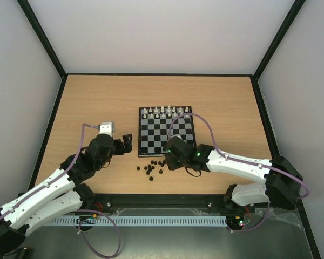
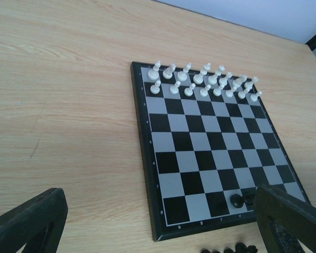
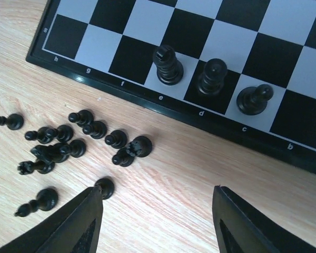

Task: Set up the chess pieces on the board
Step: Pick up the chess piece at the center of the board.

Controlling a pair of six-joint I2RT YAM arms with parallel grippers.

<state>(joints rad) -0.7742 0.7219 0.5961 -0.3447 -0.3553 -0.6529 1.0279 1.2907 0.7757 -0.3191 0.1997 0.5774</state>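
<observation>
Crowding is the worry: right gripper (image 3: 157,192), jaws apart and empty, hovers by clustered pieces (image 3: 95,127); closing could knock neighbours rolling. Left gripper (image 2: 160,192) gapes empty beside the board (image 2: 141,132).

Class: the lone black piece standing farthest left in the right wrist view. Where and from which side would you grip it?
Probably from above, fingers across the lone piece at its narrow middle, crosswise to its length: it stands upright, apart from the heap.

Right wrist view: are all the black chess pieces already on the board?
No: only three black pieces stand on the board, while the others are loose on the table beside it.
</observation>
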